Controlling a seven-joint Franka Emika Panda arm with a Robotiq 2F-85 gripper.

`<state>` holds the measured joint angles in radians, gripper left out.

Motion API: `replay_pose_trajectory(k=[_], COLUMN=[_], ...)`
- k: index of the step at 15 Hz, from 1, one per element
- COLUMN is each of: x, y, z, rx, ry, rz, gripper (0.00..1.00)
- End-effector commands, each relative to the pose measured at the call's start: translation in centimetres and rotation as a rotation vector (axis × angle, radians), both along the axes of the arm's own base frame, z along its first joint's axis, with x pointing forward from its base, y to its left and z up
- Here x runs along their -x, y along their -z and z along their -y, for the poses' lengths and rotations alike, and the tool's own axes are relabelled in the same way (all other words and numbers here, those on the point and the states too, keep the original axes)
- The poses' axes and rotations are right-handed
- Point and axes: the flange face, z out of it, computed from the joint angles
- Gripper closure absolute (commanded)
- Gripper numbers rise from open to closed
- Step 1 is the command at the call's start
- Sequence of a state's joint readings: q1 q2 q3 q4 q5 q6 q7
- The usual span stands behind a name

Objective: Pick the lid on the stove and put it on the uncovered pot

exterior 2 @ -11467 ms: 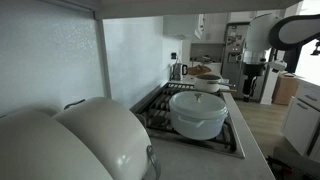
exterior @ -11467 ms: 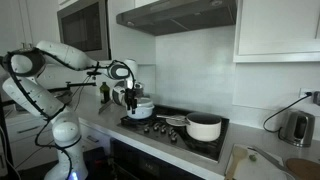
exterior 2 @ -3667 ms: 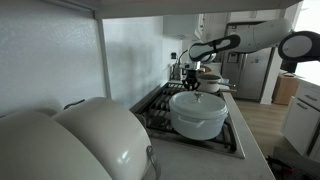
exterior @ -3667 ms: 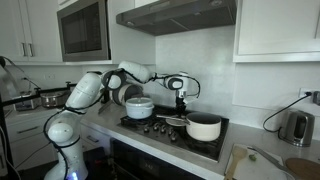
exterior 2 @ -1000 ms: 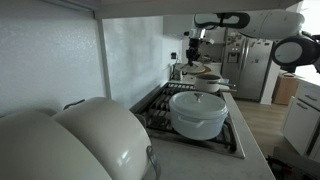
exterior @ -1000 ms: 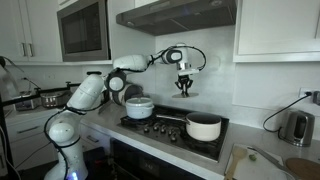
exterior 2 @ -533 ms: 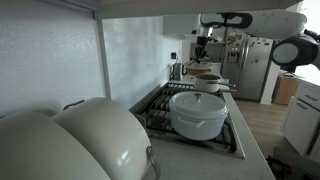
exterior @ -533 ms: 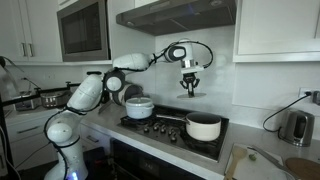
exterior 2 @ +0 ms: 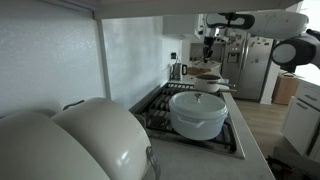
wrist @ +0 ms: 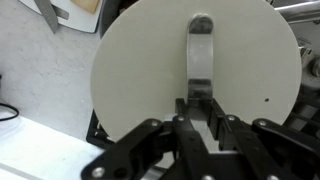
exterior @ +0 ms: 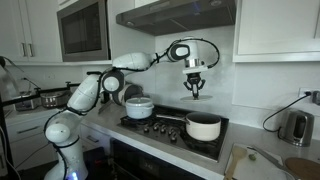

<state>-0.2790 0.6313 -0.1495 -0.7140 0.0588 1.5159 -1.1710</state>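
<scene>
In the wrist view the lid (wrist: 140,80) is a round pale disc with a metal strap handle (wrist: 200,50), and it fills most of the picture. My gripper (wrist: 201,103) is shut on the near end of that handle. In an exterior view my gripper (exterior: 194,94) hangs high over the black stove (exterior: 166,129), a little to the left of the uncovered pot (exterior: 204,127). The lid barely shows there against the white wall. The wide white pot (exterior 2: 200,115) also stands on the stove (exterior 2: 158,106) seen from the side. Under the lid, the wrist view hides it.
A smaller white pot (exterior: 140,107) with its own lid stands on the stove's left side. A kettle (exterior: 295,126) and a cutting board (exterior: 255,160) are on the counter to the right. The range hood (exterior: 185,12) is overhead. Big white rounded cookware (exterior 2: 90,140) fills the foreground.
My gripper has carried the lid to the right, toward the wide pot, and higher up. It has closed.
</scene>
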Motion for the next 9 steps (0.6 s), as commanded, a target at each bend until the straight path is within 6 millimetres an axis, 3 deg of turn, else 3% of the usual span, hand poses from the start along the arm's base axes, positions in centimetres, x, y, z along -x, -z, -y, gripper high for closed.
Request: replay_pose_trajectory(k=[1, 5, 9], x=[2.0, 2.8, 2.8], y=[-1.8, -1.2, -0.1], z=[1.8, 3.9, 4.8], rx=[-0.006, -0.038, -0.075], ry=[0.071, 0.112, 0.131], rz=[0.002, -0.006, -0.012], gripper=[0.94, 0.94, 0.94])
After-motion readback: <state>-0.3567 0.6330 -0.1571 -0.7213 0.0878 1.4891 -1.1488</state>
